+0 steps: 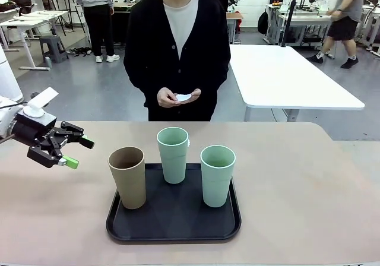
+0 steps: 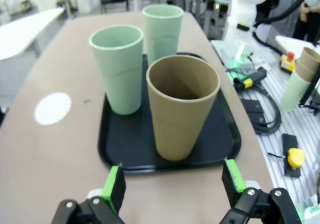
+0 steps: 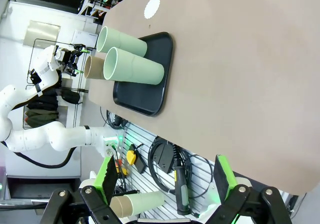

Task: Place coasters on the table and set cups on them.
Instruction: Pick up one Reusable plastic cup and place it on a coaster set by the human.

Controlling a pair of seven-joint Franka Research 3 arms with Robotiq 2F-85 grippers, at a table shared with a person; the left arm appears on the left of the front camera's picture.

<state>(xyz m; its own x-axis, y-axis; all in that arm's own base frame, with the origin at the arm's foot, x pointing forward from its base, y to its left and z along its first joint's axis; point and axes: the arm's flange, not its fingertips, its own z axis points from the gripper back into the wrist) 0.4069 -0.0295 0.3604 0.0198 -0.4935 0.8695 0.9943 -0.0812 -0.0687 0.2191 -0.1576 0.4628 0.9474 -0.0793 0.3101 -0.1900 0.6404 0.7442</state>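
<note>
Three cups [image 2: 182, 106] stand upright on the black tray [image 1: 172, 233], which sits at the near middle of the beige table [image 1: 309, 177]. All have their mouths up, long axes vertical and wider ends uppermost.

- The tan cup [image 1: 127, 177] is at the middle of the tray's left side.
- The rear mint cup [image 1: 173, 154] is at the tray's far edge.
- The right mint cup [image 1: 217, 174] is on the tray's right half.
- No cup touches another.
- In the left wrist view the tan cup is nearest and covers the lower part of the right mint cup.
- In the right wrist view the mint pair hides most of the tan cup.

The left gripper [image 1: 79, 152] hangs over the table's left part, well apart from the tray. Its fingers point toward the tan cup, with jaws spread and nothing between them. The right gripper [image 3: 165, 179] is well apart from the tray, its jaws also spread wide and empty.

One coaster [image 2: 52, 108] lies flat on the table just beyond the tray's far side. In the front view the rear mint cup hides nearly all of it.

The person's hands [image 1: 167, 97], beyond the far edge, hold a thin white item [image 1: 184, 96]. Whether it is one piece or several cannot be made out.
</note>
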